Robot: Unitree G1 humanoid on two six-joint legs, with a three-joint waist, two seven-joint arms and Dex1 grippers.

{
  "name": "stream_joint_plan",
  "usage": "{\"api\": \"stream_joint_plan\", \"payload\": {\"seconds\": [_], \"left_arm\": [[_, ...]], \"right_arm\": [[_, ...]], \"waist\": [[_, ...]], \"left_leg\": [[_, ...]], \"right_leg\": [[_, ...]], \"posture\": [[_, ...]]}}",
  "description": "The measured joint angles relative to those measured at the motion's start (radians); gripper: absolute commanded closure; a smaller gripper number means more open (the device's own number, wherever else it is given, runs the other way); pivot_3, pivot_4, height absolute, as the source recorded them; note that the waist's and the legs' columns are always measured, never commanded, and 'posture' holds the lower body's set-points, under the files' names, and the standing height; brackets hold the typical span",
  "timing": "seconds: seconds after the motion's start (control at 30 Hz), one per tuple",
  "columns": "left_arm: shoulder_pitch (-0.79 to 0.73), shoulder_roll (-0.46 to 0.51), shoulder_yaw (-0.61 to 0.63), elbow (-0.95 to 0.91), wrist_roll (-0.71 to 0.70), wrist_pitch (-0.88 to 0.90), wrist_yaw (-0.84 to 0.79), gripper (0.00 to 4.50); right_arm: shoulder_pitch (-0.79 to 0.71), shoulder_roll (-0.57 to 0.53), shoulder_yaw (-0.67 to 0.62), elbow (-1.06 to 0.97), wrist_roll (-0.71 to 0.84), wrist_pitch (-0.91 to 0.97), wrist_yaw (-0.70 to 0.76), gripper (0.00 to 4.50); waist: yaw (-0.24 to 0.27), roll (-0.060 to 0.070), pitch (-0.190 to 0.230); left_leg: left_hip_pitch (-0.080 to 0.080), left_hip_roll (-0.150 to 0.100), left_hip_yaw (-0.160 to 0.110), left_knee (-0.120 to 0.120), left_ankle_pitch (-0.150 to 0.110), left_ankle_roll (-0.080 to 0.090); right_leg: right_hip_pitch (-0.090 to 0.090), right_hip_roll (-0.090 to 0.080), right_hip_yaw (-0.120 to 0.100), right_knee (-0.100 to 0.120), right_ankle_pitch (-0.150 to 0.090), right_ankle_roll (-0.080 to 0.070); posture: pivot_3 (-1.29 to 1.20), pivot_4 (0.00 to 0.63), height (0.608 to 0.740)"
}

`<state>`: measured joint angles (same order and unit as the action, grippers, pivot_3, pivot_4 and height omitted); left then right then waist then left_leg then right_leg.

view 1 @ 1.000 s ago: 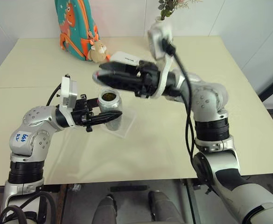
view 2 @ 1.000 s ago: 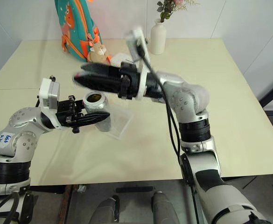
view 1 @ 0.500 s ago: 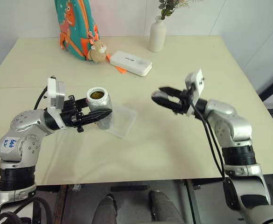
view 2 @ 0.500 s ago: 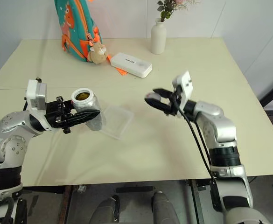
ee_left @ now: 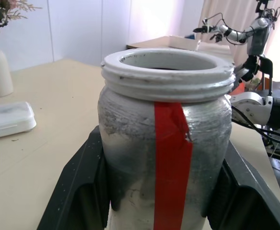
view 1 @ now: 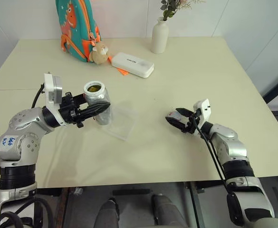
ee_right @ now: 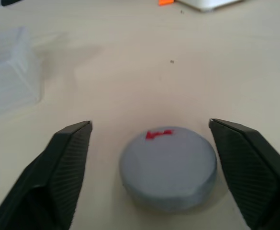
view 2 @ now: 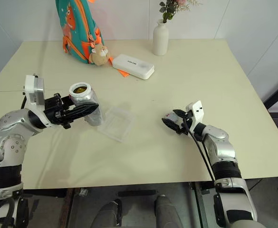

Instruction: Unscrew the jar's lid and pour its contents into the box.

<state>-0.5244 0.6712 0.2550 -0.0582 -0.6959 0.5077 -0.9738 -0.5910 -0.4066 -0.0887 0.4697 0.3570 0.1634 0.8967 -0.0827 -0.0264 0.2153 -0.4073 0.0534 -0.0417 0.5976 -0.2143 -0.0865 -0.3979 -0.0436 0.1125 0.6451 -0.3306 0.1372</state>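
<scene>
Two head views look forward and down over the table (view 1: 153, 156) from slightly offset positions, sharing the whole tabletop and both arms. The left wrist view sits very close behind the jar (ee_left: 166, 139), facing across the table. The right wrist view looks down closely at the lid (ee_right: 168, 165).

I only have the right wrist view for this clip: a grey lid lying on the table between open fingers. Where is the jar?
Observer: The jar is held off the table by the left gripper, its mouth open.
Operator: Anything still inside?
Observer: Yes, brownish-olive bits show in the mouth.
Operator: And the box?
Observer: The clear box lies on the table just beside the jar, toward the right gripper.
Operator: Is the lid touching those fingers?
Observer: No, the lid lies apart from both.
</scene>
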Motion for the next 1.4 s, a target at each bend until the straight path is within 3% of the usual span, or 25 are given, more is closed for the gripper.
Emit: {"api": "stream_joint_plan", "payload": {"seconds": [0.43, 0.73, 1.03, 1.23, 1.4], "left_arm": [[-0.139, 0.049, -0.085, 0.153, 0.23, -0.087, 0.091, 2.47], [-0.138, 0.007, -0.172, 0.192, 0.363, -0.241, 0.099, 2.47], [-0.151, -0.002, -0.222, 0.256, 0.516, -0.402, 0.164, 2.47], [-0.172, 0.021, -0.295, 0.281, 0.774, -0.646, 0.319, 2.47], [-0.231, 0.124, -0.406, 0.351, 1.157, -0.98, 0.59, 2.47]], "right_arm": [[0.014, -0.199, 0.037, -0.667, 0.186, 0.314, 0.112, 0.02], [0.107, -0.272, 0.041, -0.803, 0.22, 0.385, 0.118, 0.02], [0.108, -0.253, 0.063, -0.852, 0.221, 0.386, 0.084, 0.02], [0.109, -0.233, 0.086, -0.816, 0.201, 0.378, 0.068, 0.02], [0.109, -0.217, 0.086, -0.793, 0.192, 0.368, 0.049, 0.02]], "waist": [[0.008, 0.0, 0.0], [0.03, 0.0, 0.0], [0.03, 0.0, 0.0], [0.031, 0.0, 0.0], [0.032, -0.001, 0.0]], "left_leg": [[0.0, 0.0, 0.0, -0.001, 0.0, 0.0], [-0.001, 0.0, 0.0, 0.0, 0.0, 0.0], [-0.001, 0.0, 0.0, 0.002, 0.0, 0.0], [-0.001, -0.001, 0.0, 0.002, 0.0, 0.0], [-0.001, -0.001, 0.0, 0.002, 0.0, 0.0]], "right_leg": [[0.001, 0.0, 0.0, -0.002, 0.0, 0.0], [0.001, 0.0, 0.0, -0.002, 0.0, 0.0], [0.001, 0.0, 0.0, -0.001, 0.0, 0.0], [0.001, 0.0, 0.0, -0.001, 0.0, 0.001], [0.001, 0.0, 0.001, -0.001, 0.001, 0.001]], "posture": [[0.0, 0.15, 0.74], [0.0, 0.15, 0.74], [0.0, 0.15, 0.74], [0.0, 0.15, 0.74], [0.0, 0.15, 0.74]]}}
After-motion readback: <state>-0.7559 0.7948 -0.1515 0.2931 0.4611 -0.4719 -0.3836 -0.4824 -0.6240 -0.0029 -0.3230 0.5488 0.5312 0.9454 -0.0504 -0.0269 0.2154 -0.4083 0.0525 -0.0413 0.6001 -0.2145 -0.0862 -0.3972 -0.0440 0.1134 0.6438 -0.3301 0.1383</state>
